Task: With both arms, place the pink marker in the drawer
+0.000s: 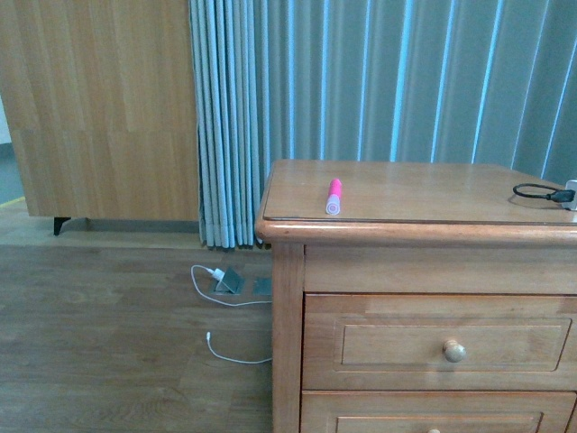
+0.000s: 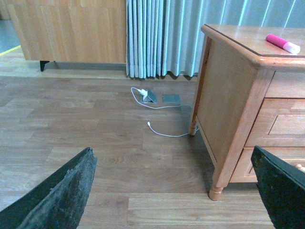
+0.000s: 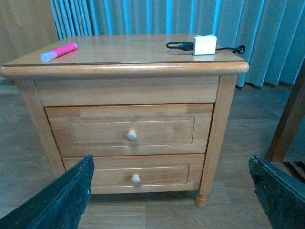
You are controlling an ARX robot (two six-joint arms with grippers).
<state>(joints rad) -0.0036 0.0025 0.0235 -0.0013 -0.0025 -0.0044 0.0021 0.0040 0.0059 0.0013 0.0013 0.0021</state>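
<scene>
We've got the pink marker (image 1: 334, 197) lying on the dresser (image 1: 415, 194) top near its front edge, pale end toward us. The drawer (image 1: 379, 343) underneath is closed, round knob (image 1: 454, 351) showing. A black cable (image 1: 539, 191) loops at far right.

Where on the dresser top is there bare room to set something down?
The wide middle of the top, between the marker at one end and the white adapter with its cable at the other. Only those ends are taken.

Dresser (image 1: 406, 194): honey wood, top glossy, reflective. Drawer (image 3: 95, 131): same wood, satin; knob (image 3: 131, 135) wooden. Pink marker (image 1: 334, 195) on dresser top: smooth plastic.
</scene>
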